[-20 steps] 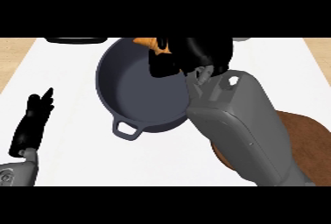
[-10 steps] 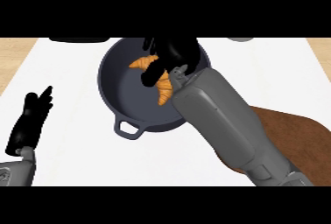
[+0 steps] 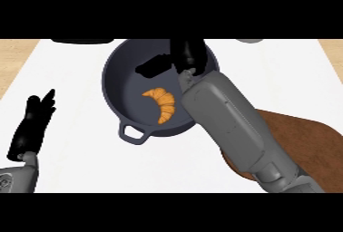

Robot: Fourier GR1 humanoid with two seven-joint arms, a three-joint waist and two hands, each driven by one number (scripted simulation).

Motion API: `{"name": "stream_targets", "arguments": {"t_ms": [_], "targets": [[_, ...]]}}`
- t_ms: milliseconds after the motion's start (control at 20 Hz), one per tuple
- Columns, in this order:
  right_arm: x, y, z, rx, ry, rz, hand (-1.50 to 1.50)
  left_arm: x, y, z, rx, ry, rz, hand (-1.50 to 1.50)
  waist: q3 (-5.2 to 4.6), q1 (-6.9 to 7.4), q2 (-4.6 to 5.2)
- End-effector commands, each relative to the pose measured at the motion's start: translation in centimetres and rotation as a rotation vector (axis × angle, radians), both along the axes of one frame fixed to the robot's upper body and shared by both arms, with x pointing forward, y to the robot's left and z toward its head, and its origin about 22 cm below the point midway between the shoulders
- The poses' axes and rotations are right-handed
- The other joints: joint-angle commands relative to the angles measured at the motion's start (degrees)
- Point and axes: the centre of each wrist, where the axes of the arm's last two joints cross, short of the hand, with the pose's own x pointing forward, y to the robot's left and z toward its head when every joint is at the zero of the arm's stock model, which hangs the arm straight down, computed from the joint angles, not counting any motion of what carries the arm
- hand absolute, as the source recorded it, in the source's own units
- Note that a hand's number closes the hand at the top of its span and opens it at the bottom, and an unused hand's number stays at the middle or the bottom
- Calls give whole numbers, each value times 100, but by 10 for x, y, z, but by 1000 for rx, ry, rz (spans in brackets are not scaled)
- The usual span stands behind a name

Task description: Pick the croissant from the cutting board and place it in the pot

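Observation:
The golden croissant (image 3: 163, 104) lies on the bottom of the dark grey pot (image 3: 124, 97), toward its near side, free of any hand. My right hand (image 3: 179, 58) hovers over the pot's far part, fingers and thumb spread open, holding nothing. The right forearm crosses the pot's right rim. The brown cutting board (image 3: 305, 140) lies at the right, partly hidden under that forearm, with nothing showing on it. My left hand (image 3: 35, 123) rests open at the left edge, fingers up.
The pot has a loop handle (image 3: 134, 134) at its near side. A dark object (image 3: 84, 41) and a pale grey one (image 3: 249, 41) peek in at the far edge. The white counter (image 3: 74, 68) has wooden strips at both sides.
The right hand has opened and let go of the croissant, which now lies in the pot. The hand drew back toward the pot's far rim. The left hand stayed still.

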Motion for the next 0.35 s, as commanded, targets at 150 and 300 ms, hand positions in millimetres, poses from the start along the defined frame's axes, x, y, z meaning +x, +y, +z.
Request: {"name": "stream_targets", "arguments": {"t_ms": [150, 300], "targets": [[16, -39, -9, 235, -131, -134, -150, -3, 1, -1, 0, 3, 12, 0, 4, -156, -26], [12, -67, -6, 283, -171, -190, -150, -6, 13, -1, -14, 6, 33, 0, 3, -207, -46]]}}
